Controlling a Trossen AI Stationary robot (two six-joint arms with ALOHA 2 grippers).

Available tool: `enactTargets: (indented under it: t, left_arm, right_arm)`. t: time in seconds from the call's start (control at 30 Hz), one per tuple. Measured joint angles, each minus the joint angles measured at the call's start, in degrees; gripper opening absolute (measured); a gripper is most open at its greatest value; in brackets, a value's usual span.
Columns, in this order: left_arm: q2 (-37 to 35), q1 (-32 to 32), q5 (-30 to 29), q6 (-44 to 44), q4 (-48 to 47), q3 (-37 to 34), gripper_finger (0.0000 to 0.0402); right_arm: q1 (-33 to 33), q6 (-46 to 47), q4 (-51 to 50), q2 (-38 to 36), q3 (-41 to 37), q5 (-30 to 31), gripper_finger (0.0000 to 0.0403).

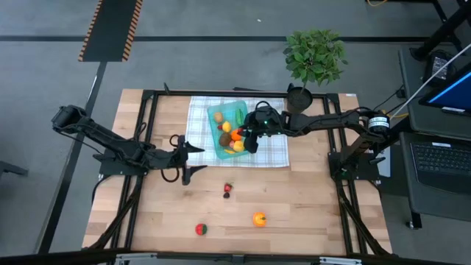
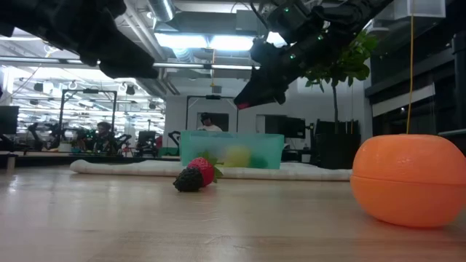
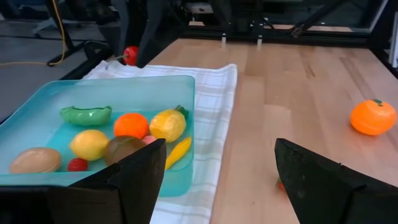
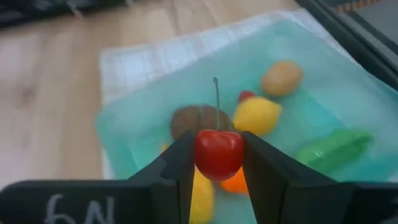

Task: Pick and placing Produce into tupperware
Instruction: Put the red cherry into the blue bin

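Right claw holding a red cherry above the teal container of toy produce.

Pale wooden surface [image 1: 294,199] carries a white-green checked cloth [image 1: 274,151]; on it, directly beneath the right claw [image 4: 217,163], lies the shallow translucent teal-blue plastic container [image 4: 323,59] holding a brown kiwi [image 4: 193,119], yellow lemon [image 4: 256,116], green pod [image 4: 334,149] and tan potato [image 4: 282,77]. The right claw's fingers [image 4: 180,165] grip a small red cherry [image 4: 218,153]. The left claw [image 1: 193,159], spread wide and empty, waits beside the cloth; an orange tangerine [image 1: 259,218] lies well apart from both.
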Motion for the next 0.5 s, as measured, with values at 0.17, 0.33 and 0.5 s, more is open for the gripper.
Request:
enactTargets:
  t: [0.17,0.33,0.5]
  left_arm:
    - [0.0,0.0,-0.01,0.2,0.0,0.0,0.0291]
    - [0.0,0.0,0.0,0.21,0.01,0.0,0.0291]
    - [0.0,0.0,0.0,0.22,0.0,0.0,0.0291]
  right_arm:
    - [0.0,1.06,-1.56,0.0,0.0,0.83,0.0114]
    - [-0.17,0.97,-1.96,0.0,0.0,0.82,0.0114]
    - [-0.22,0.15,-1.86,0.15,-0.01,0.85,0.0114]
